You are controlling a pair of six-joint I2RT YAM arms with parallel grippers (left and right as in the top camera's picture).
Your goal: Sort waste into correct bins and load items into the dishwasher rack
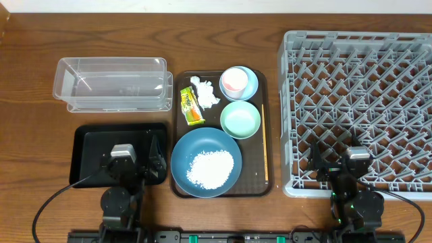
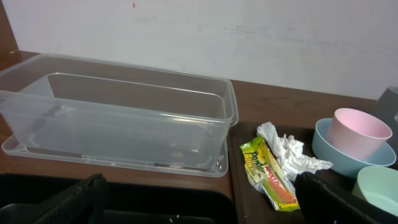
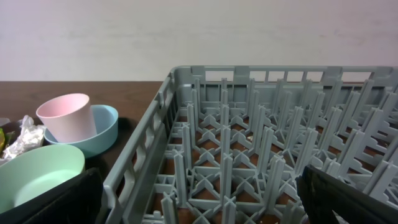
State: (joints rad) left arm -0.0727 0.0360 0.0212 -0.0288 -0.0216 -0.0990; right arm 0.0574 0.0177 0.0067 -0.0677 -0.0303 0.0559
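Left gripper (image 2: 199, 186) hangs spread wide and empty above the black tray (image 1: 84, 135), tub (image 2: 124, 118) ahead of its jaws, wrapper (image 2: 270, 174) and tissue (image 2: 289, 152) ahead-right. Right gripper (image 3: 199, 177), equally spread and empty, hangs over the near edge of the rack (image 3: 249, 143), cup (image 3: 65, 115) ahead-left.

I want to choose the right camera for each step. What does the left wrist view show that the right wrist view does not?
Only the left wrist view shows the clear tub. Only the right wrist view shows the pegs inside the grey rack. Both show the pink cup standing in the light-blue bowl, the mint-green bowl and the crumpled tissue.
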